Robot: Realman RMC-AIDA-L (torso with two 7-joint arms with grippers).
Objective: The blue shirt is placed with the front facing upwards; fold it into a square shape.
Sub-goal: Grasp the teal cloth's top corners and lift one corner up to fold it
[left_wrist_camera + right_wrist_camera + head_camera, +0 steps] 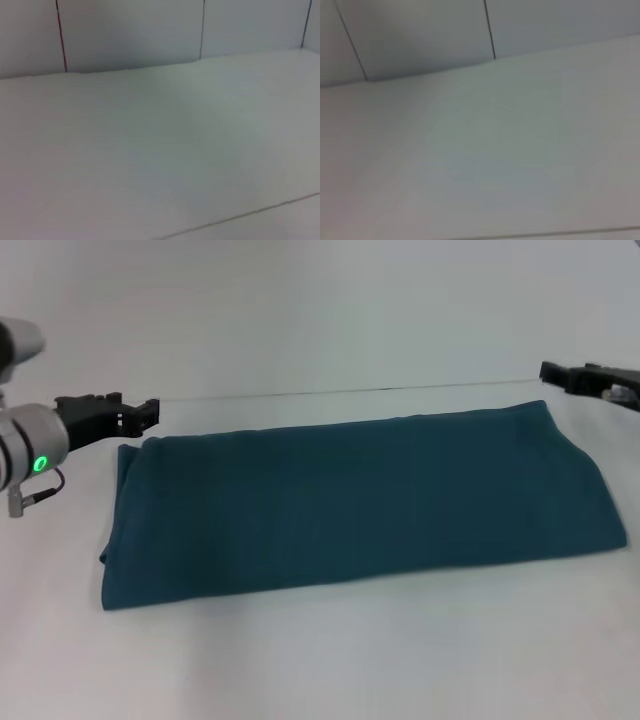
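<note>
The blue shirt (350,500) lies folded into a long, wide band across the white table, plain teal side up, with no print or collar showing. My left gripper (148,413) hovers just past the band's far left corner, holding nothing. At the right edge of the head view my right gripper (550,372) sits above the far right corner, clear of the cloth. Both wrist views show only bare white table and wall.
The white table (330,660) stretches in front of the shirt and behind it up to a thin seam line (350,392). In the left wrist view a red vertical line (61,35) marks the wall panels.
</note>
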